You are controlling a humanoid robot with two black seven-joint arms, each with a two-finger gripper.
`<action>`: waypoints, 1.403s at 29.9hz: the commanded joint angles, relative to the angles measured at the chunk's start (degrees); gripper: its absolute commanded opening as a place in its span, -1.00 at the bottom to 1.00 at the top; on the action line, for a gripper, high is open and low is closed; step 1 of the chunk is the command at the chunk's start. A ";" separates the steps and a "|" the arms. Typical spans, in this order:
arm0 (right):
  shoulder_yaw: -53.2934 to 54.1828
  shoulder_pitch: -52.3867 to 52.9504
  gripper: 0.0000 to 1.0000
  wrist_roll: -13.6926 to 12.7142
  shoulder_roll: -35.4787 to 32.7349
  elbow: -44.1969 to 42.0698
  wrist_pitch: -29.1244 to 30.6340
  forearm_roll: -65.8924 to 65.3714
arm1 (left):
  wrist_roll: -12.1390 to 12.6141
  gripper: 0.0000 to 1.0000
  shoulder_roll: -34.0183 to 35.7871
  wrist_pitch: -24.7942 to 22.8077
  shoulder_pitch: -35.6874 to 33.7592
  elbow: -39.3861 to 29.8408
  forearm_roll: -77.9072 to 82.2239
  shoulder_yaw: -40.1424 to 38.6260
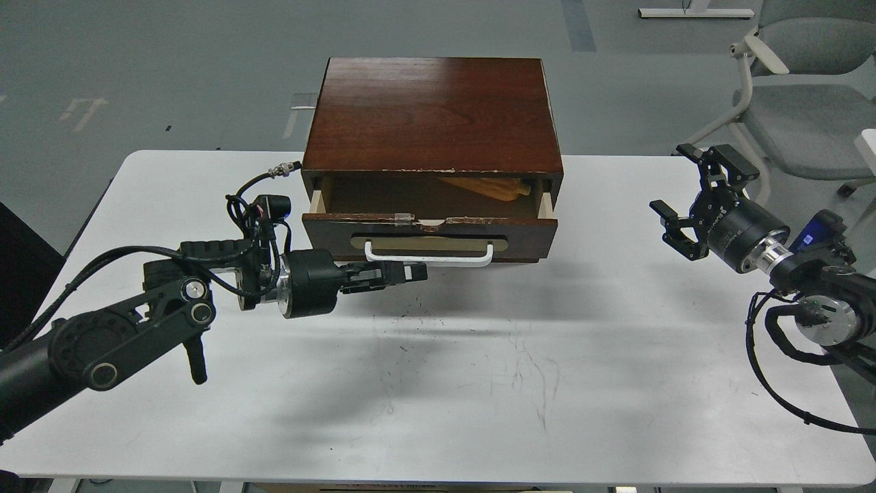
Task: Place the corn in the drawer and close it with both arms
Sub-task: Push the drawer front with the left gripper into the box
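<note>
The drawer (430, 237) of the dark brown cabinet stands a little way open, its white bar handle (428, 259) facing me. The yellow corn (494, 187) lies inside at the back right, partly hidden under the cabinet top. My left gripper (415, 272) is shut, lying sideways with its fingertips against the drawer front just below the handle. My right gripper (688, 198) is open and empty, off to the right of the cabinet and apart from it.
The cabinet (432, 116) stands at the back middle of the white table (479, 383). A grey office chair (801, 103) is on the floor beyond the table's right end. Loose black cables hang from both arms.
</note>
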 commanded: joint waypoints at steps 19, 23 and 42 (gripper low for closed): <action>-0.06 -0.53 1.00 0.00 -0.11 -0.08 0.00 0.00 | 0.01 -1.00 -0.39 1.63 -0.02 2.69 -1.30 -0.49; -0.06 -0.88 1.00 0.00 -0.11 -0.08 0.09 0.00 | 0.01 -1.00 -0.47 2.16 -0.02 3.74 -2.45 -0.49; 0.03 -1.14 1.00 0.00 -0.11 -0.16 0.00 -0.09 | 0.01 -1.00 -0.83 1.64 -0.90 6.64 -4.56 -0.93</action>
